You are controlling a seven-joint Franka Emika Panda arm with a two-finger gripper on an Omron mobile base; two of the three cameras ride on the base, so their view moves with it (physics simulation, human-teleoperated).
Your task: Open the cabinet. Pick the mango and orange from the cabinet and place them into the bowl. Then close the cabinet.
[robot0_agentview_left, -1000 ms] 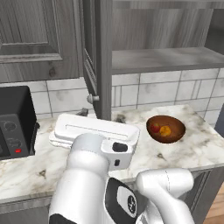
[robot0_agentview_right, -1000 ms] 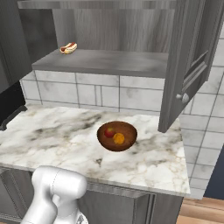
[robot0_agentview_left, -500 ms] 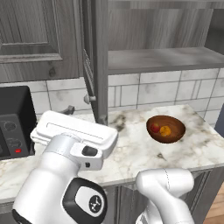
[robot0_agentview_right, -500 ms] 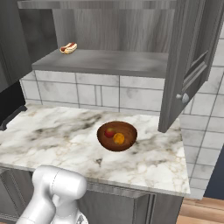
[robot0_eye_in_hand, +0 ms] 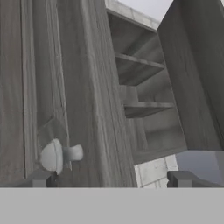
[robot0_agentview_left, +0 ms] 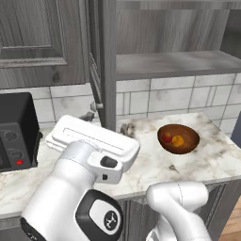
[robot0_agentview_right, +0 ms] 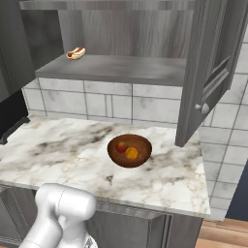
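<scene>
The cabinet (robot0_agentview_left: pixel 169 63) (robot0_agentview_right: pixel 116 68) stands open, both doors swung out. The brown bowl (robot0_agentview_left: pixel 178 139) (robot0_agentview_right: pixel 129 151) on the counter holds the mango (robot0_agentview_left: pixel 165 137) (robot0_agentview_right: pixel 121 146) and the orange (robot0_agentview_left: pixel 178 140) (robot0_agentview_right: pixel 131 153). My gripper (robot0_agentview_left: pixel 107 123) (robot0_eye_in_hand: pixel 111 177) is open and empty at the lower corner of the left door (robot0_agentview_left: pixel 104 66) (robot0_eye_in_hand: pixel 78 87). The door's edge runs between the fingers. Its silver knob (robot0_agentview_left: pixel 96 106) (robot0_eye_in_hand: pixel 57 155) is just above the left fingertip (robot0_eye_in_hand: pixel 41 177).
A hot dog (robot0_agentview_right: pixel 75 53) lies on the cabinet shelf at the back left. A black microwave (robot0_agentview_left: pixel 14 132) sits on the counter left of my arm. The right door (robot0_agentview_right: pixel 208 72) juts out over the counter's right end, knob (robot0_agentview_right: pixel 203 108) facing out.
My hand has shifted left and closer to the left door's lower corner, and the forearm now looms larger in the foreground. Doors, bowl and fruit have not moved.
</scene>
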